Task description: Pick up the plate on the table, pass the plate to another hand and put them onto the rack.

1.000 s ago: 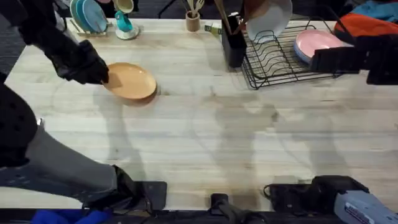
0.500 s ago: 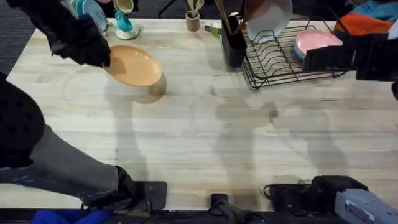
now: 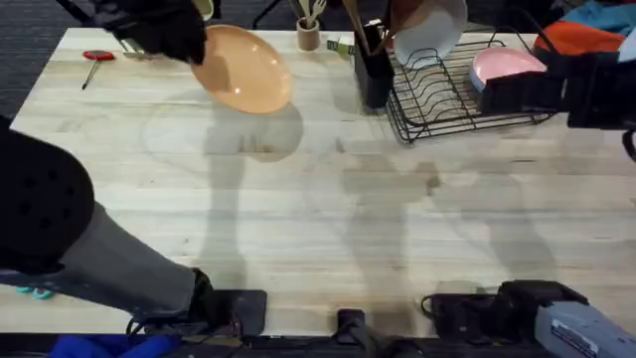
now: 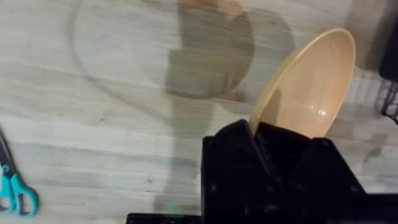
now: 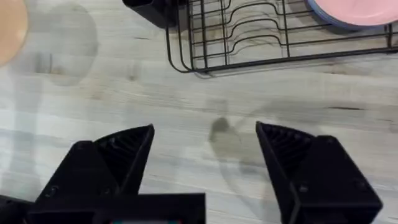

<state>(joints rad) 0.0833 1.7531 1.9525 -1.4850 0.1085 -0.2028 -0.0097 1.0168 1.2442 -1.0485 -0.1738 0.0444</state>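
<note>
Toward the upper left of the overhead frame, the left gripper (image 3: 189,45) pinched the orange plate (image 3: 245,68) by its rim, jaws pressed together on the edge. A second earlier the plate was already held just off the bench (image 3: 328,229); half a second earlier it had risen further; now it hung tilted and clear of the wood, shifted rightward toward the rack (image 3: 467,89) — the pickup looked done, with the handover next. At the frame's right edge the right gripper (image 5: 205,155) waited well apart over bare bench, jaws spread wide and empty — barely moved since the earlier frames.
</note>
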